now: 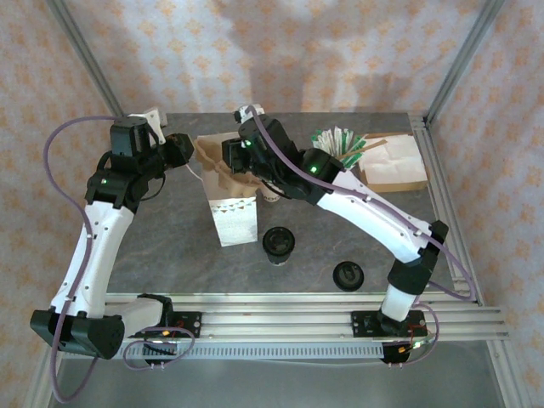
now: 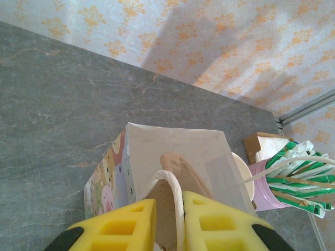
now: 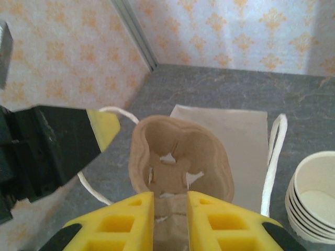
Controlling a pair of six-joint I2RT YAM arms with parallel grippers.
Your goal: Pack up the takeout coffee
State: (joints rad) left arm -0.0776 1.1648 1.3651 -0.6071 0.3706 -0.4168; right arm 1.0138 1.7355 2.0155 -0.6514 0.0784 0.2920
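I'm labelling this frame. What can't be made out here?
- Top view: the right arm hides most of the stack of lidless paper cups.
- Both wrist views: the brown moulded-pulp cup carrier blocks the white paper bag's interior.
- Left wrist view: the bottom edge cuts off the left hand; whether it pinches only the white cord handle is unclear.

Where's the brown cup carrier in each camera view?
Top external: cup carrier at the top of the white bag, centre-left.
Left wrist: cup carrier bottom centre, in the mouth of the white bag.
Right wrist: cup carrier dead centre, white bag behind it.
Shared landmark: the white bag.
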